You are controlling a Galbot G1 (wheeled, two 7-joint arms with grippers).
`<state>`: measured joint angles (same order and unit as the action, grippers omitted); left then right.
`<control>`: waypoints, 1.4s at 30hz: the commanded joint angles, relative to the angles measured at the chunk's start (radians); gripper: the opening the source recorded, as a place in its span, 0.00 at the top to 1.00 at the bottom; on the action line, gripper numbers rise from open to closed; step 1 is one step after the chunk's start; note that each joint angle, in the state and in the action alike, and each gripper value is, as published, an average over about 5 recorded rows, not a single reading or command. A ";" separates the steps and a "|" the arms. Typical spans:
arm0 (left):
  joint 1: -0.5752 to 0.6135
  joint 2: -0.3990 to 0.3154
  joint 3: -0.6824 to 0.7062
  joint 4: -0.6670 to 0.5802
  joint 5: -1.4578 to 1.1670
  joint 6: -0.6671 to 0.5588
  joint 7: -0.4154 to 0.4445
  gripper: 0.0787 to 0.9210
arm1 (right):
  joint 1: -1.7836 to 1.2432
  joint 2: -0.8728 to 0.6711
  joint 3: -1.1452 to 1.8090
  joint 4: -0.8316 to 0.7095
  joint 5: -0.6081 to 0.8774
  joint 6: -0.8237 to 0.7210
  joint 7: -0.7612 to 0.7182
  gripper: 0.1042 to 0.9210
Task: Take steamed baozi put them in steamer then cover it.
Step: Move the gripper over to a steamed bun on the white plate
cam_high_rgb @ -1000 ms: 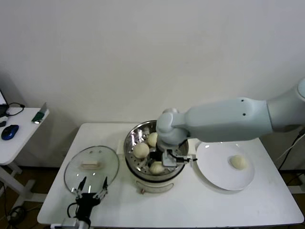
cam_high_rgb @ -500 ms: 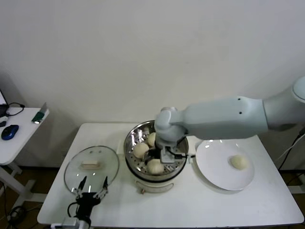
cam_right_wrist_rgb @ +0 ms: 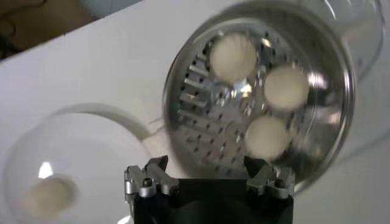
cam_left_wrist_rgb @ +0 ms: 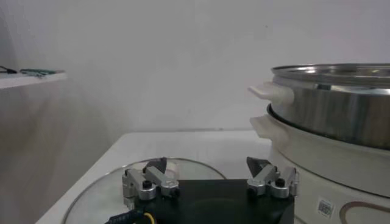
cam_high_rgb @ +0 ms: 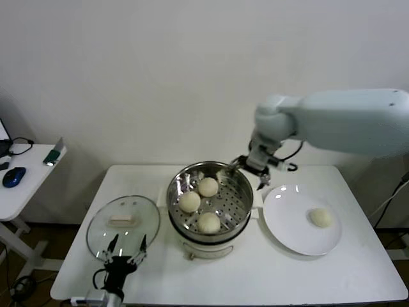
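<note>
Lifted clear of the steamer (cam_high_rgb: 210, 199) since a second ago, my right gripper (cam_high_rgb: 246, 171) now hangs empty, fingers spread, above its far rim, with three steamed baozi (cam_high_rgb: 208, 222) on the perforated tray. A fourth bun (cam_high_rgb: 320, 217) waits on the white plate (cam_high_rgb: 287, 224). My left gripper (cam_high_rgb: 124, 253) idles, fingers apart, beside the cover (cam_high_rgb: 123, 220) on the table (cam_high_rgb: 255, 275).

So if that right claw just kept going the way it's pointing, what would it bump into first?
Probably the steamer: the open right gripper points down at its perforated tray, near three baozi, though depth is unclear.
</note>
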<state>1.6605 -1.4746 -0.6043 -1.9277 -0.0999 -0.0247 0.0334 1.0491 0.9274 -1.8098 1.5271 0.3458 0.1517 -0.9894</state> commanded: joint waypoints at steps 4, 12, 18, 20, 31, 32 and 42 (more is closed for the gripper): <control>-0.008 0.002 0.001 0.004 0.000 0.002 0.003 0.12 | -0.095 -0.437 -0.106 -0.113 0.121 -0.303 -0.011 0.12; 0.001 0.001 -0.011 0.006 0.000 0.001 0.004 0.12 | -0.552 -0.476 0.285 -0.277 -0.082 -0.320 0.018 0.12; 0.008 -0.003 -0.017 0.007 0.001 -0.002 0.003 0.12 | -0.713 -0.411 0.437 -0.398 -0.159 -0.287 0.026 0.12; 0.010 -0.005 -0.017 0.007 0.002 -0.003 0.002 0.12 | -0.746 -0.392 0.468 -0.422 -0.174 -0.279 0.025 0.12; 0.018 -0.010 -0.016 0.010 0.012 -0.006 0.001 0.12 | -0.862 -0.296 0.582 -0.537 -0.216 -0.223 0.028 0.12; 0.019 -0.010 -0.016 0.010 0.012 -0.006 0.001 0.12 | -0.864 -0.289 0.585 -0.546 -0.219 -0.219 0.027 0.12; 0.020 -0.010 -0.016 0.011 0.014 -0.005 0.001 0.12 | -0.869 -0.246 0.595 -0.592 -0.237 -0.203 0.016 0.12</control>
<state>1.6818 -1.4838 -0.6214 -1.9179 -0.0870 -0.0310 0.0340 0.2466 0.6474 -1.2729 1.0035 0.1393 -0.0663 -0.9700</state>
